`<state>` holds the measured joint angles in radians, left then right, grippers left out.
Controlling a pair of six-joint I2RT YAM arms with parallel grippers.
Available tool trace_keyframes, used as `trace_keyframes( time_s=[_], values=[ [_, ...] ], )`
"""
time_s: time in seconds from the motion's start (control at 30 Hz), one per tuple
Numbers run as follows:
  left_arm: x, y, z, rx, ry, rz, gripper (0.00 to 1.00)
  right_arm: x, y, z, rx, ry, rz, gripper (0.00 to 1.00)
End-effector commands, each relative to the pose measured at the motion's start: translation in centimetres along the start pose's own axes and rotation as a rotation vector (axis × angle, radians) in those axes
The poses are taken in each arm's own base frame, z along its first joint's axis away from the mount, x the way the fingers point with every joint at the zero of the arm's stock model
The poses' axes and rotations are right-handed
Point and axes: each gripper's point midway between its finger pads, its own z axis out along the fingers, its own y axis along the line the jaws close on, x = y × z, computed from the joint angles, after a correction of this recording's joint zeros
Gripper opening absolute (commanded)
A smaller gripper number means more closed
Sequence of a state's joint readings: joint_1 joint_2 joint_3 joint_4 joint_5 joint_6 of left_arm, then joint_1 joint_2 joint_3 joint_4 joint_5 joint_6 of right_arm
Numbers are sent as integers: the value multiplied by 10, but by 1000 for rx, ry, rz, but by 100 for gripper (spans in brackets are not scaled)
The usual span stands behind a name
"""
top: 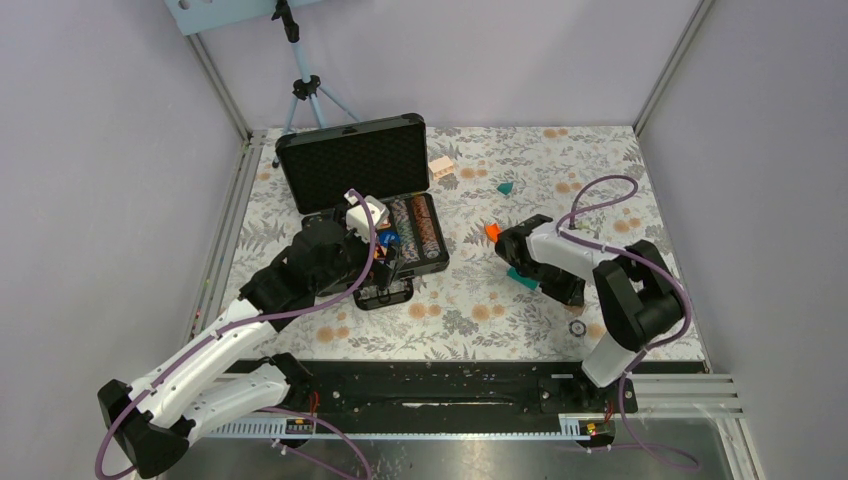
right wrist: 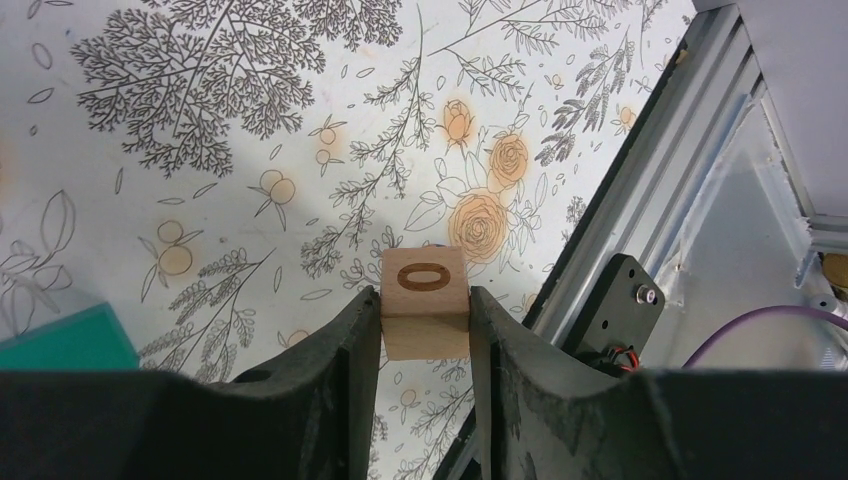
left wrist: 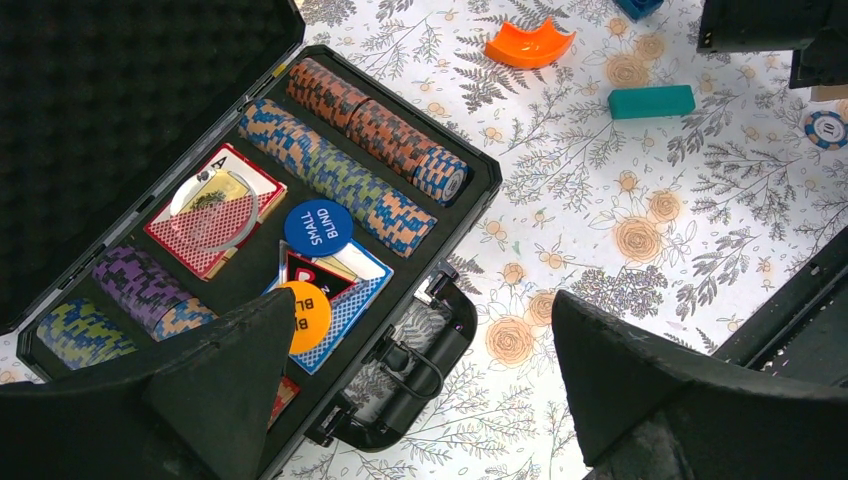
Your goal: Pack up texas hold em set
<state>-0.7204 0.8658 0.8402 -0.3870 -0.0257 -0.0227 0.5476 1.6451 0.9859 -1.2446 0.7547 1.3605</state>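
The black briefcase [top: 345, 165] lies open at the back left, lid up, with rows of striped chips [left wrist: 370, 150], card decks [left wrist: 215, 210], a blue "small blind" disc [left wrist: 317, 228] and an orange disc [left wrist: 308, 315] inside. My left gripper [left wrist: 422, 300] is open and empty above the case's front edge and handle [left wrist: 440, 345]; it also shows in the top view [top: 390, 275]. My right gripper [right wrist: 425, 295] is shut on a wooden cube [right wrist: 424, 275] marked "0", held above the table near the front right [top: 572, 293]. One loose chip [top: 577, 327] lies on the table below it.
An orange curved block [left wrist: 530, 45] and a teal block [left wrist: 651, 101] lie right of the case. Wooden blocks [top: 442, 165] and a small teal piece [top: 506, 187] lie at the back. A metal rail [right wrist: 660, 200] runs along the table's near edge. A tripod [top: 300, 90] stands behind the case.
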Motion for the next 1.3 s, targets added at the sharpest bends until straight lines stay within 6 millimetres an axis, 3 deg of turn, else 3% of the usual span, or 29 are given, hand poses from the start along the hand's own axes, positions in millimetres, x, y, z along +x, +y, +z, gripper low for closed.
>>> trace_keyframes(
  time_s=[0.0,0.23,0.47,1.27],
  values=[
    [-15,-4,0,24,-63,1,99,-13,-4,5,67,-58,61,0],
    [-13,-10,3,51,-52,0,99,-10,-11,16,79,-3,128,0],
    [-11,-11,5,55,-43,-1,99,8,-12,29,84,100,169,0],
    [-9,-12,6,65,-36,6,98,6,-21,17,279,79,-71,0]
  ],
)
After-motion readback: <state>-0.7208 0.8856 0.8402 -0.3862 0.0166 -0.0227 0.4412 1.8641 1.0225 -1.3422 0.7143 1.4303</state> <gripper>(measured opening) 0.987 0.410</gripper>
